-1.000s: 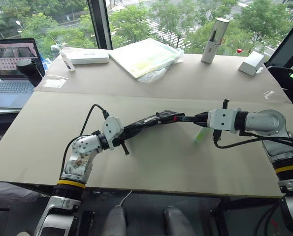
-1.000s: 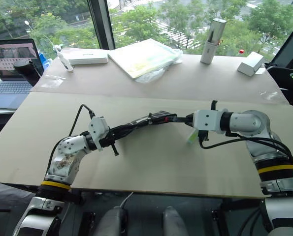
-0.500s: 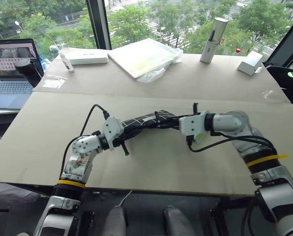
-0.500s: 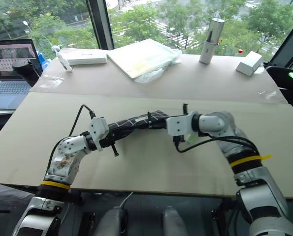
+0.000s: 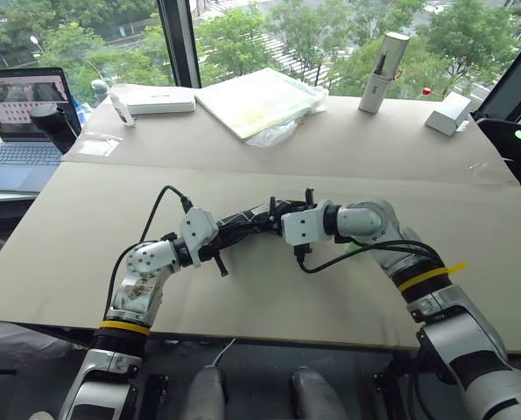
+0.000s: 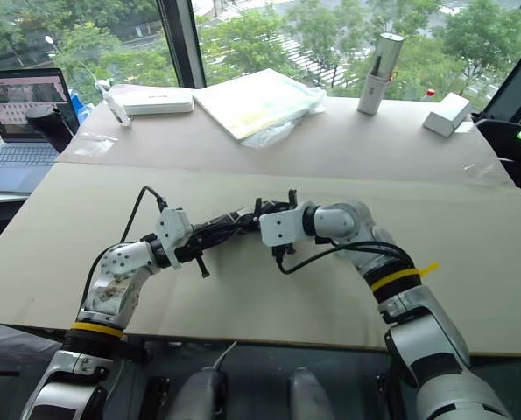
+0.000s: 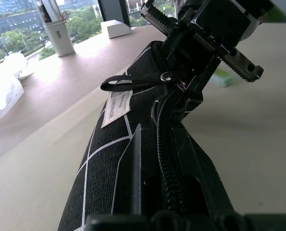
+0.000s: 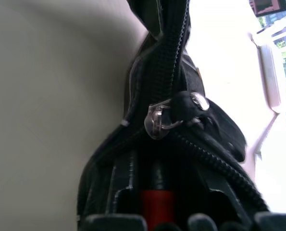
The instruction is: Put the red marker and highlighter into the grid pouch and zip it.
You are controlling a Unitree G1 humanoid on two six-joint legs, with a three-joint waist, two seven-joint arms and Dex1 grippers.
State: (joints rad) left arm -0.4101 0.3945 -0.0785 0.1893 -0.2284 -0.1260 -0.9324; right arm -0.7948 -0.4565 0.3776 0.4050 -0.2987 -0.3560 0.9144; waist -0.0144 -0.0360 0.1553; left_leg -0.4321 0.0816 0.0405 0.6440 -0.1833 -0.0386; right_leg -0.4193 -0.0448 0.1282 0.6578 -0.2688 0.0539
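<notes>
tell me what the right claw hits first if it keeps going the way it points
Most likely the pouch itself: the right claw points along its zipper line, with the pull just ahead and a marker's red end between its fingers. Beyond that sits the left claw, though depth is unclear.

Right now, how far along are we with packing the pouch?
Done: the red marker shows its red end inside the grid pouch. In hand: the left pincer grips the pouch, and the right pincer is at its open zipper. Left: the highlighter lies on the table; then zip up.
</notes>
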